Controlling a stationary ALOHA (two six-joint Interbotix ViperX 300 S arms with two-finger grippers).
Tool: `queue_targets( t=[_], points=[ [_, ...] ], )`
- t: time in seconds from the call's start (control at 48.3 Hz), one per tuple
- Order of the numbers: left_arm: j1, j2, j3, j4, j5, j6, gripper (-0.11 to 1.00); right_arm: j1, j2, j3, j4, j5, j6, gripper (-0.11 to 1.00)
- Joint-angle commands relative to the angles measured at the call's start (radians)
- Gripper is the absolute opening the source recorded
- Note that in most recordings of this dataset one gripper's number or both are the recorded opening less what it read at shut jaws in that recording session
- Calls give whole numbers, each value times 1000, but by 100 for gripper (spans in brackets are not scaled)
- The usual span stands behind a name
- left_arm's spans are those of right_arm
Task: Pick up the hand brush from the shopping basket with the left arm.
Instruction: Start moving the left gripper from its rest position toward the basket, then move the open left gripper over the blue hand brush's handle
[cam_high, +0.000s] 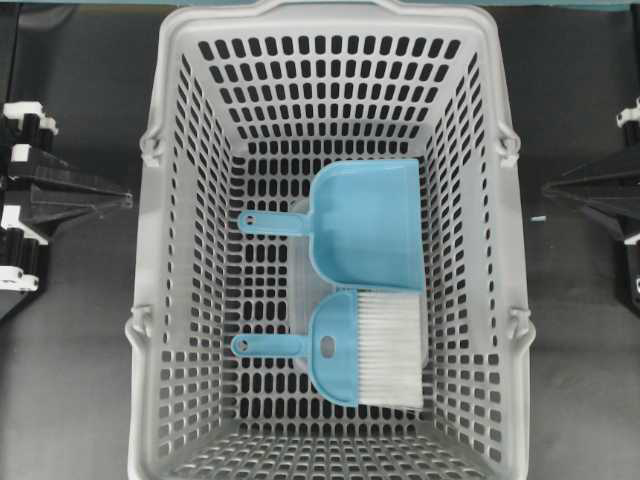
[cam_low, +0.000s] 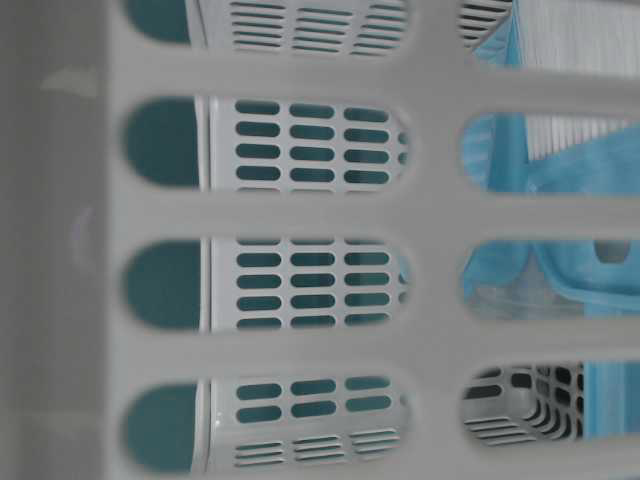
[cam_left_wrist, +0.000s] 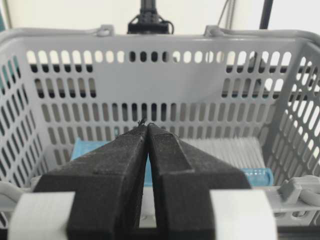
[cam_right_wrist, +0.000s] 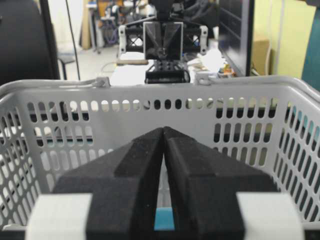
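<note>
The hand brush (cam_high: 368, 346) lies flat on the floor of the shopping basket (cam_high: 146, 260), bristles to the right and thin handle (cam_high: 264, 345) pointing left. Its white bristles also show in the left wrist view (cam_left_wrist: 225, 151). The matching dustpan (cam_high: 368, 225) lies just behind it. My left gripper (cam_high: 126, 200) is shut and empty, outside the basket's left wall at rim height. In its wrist view the tips (cam_left_wrist: 147, 126) meet in front of the basket (cam_left_wrist: 165, 75). My right gripper (cam_high: 547, 190) is shut and empty outside the right wall, tips together (cam_right_wrist: 163, 130).
The basket's tall perforated walls and rim (cam_right_wrist: 150, 92) stand between both grippers and the brush. Folded handles hinge on the rim (cam_high: 150, 148). The table-level view looks through the slotted wall (cam_low: 300, 215) at blue plastic (cam_low: 560, 175).
</note>
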Motion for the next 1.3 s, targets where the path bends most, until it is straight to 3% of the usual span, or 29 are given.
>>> queue_targets(
  t=[0.0, 0.104, 0.228, 0.455, 0.807, 0.89, 1.118, 1.159, 1.284],
  points=[
    [-14, -5, -78, 40, 57, -40, 6, 2, 8, -23, 5, -3, 11, 0],
    [-21, 5, -158, 40, 189, -87, 0, 2, 6, -43, 37, 67, 34, 0],
    [-46, 31, -262, 40, 379, -103, 0, 9, 2, -80, 37, 209, 72, 0],
    [-101, 156, -456, 40, 678, -121, 0, 25, -26, -133, 21, 459, 74, 0],
    [-112, 436, -730, 40, 1000, -123, 0, 25, -74, -149, 21, 611, 72, 1],
    [-121, 489, -779, 41, 1071, -129, 0, 25, -77, -149, 21, 614, 72, 12],
    [-167, 630, -896, 41, 1201, -132, 0, 21, -78, -144, 14, 611, 72, 73],
    [-175, 650, -914, 41, 1216, -133, 0, 18, -78, -141, 14, 609, 72, 78],
    [-186, 718, -968, 41, 1253, -152, 2, 17, -83, -135, 14, 603, 72, 76]
  ],
)
